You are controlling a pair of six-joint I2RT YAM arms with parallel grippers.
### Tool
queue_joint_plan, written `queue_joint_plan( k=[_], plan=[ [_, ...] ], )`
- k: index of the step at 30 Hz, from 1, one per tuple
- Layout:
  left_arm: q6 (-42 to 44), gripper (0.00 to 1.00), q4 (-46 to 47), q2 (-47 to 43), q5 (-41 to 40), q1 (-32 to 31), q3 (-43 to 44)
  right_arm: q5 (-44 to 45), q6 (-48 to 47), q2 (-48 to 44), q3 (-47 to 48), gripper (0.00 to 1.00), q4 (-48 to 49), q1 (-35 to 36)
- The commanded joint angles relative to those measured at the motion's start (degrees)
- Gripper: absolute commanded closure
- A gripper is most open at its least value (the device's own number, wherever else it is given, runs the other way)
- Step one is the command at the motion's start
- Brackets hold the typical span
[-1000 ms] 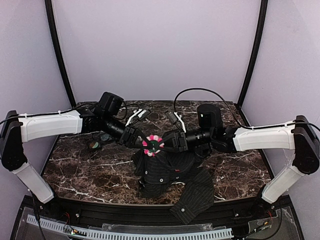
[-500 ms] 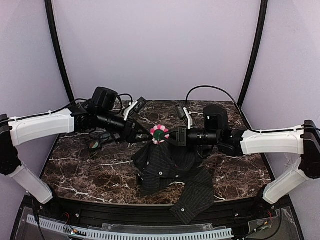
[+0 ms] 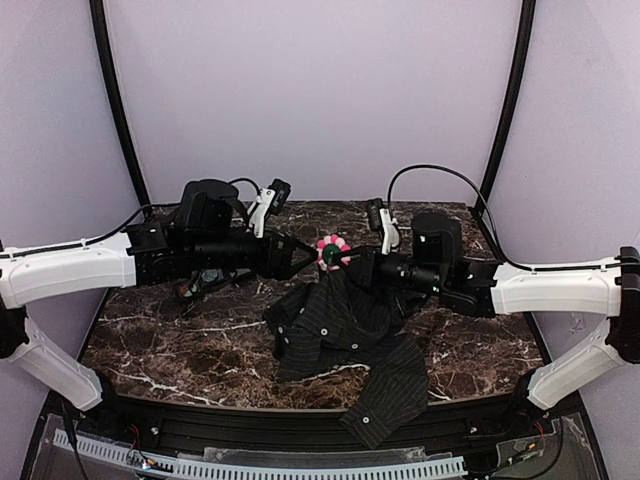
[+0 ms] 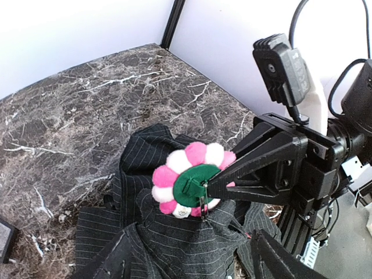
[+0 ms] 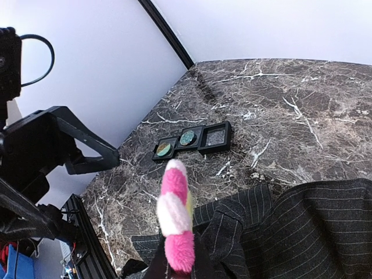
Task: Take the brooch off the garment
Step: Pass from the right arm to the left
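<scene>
The brooch (image 3: 332, 250), a pink and white flower with a green felt back (image 4: 192, 181), hangs above the table. My right gripper (image 3: 352, 262) is shut on it and reaches it from the right in the left wrist view (image 4: 216, 189). In the right wrist view the brooch (image 5: 177, 212) stands edge-on between the pads. The dark pinstriped garment (image 3: 335, 325) rises in a peak (image 4: 203, 224) up to the brooch's metal pin. My left gripper (image 3: 288, 256) is open just left of the brooch, holding nothing; both of its fingers (image 4: 273, 261) show low in its own view.
Three small black square trays (image 5: 192, 141) lie in a row on the marble table (image 3: 170, 340) behind the left arm. One sleeve (image 3: 392, 392) of the garment hangs over the table's front edge. The side walls and black corner posts stand close by.
The left gripper has opened. The right gripper has carried the brooch up and to the right, pulling the cloth up with it.
</scene>
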Motion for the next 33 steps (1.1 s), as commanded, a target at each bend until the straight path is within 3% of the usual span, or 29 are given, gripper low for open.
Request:
queue_joint_plan(
  k=[1,6,12,21,33],
  plan=[
    [-7.4,0.19,6.0,1.5,1.9,-0.2,-3.3,-1.0,-1.6,0.1,1.1,1.00,0.9,0.6],
    [-10.1,0.11,7.9,6.0,10.2,-0.2,-2.7,-8.4,-1.9,0.6,0.4,1.00,3.0,0.6],
    [-12.8,0.09,15.5,7.0,17.5,1.2,-5.3,-16.5,-1.0,1.2,0.3,1.00,3.7,0.3],
    [-13.1,0.18,21.5,6.3,27.3,2.0,-9.3,-25.9,0.6,1.1,-0.5,1.00,4.1,-3.5],
    [-9.4,0.43,16.4,5.7,27.8,2.8,-8.8,-30.6,0.7,1.2,-0.4,1.00,3.5,-5.4]
  ],
)
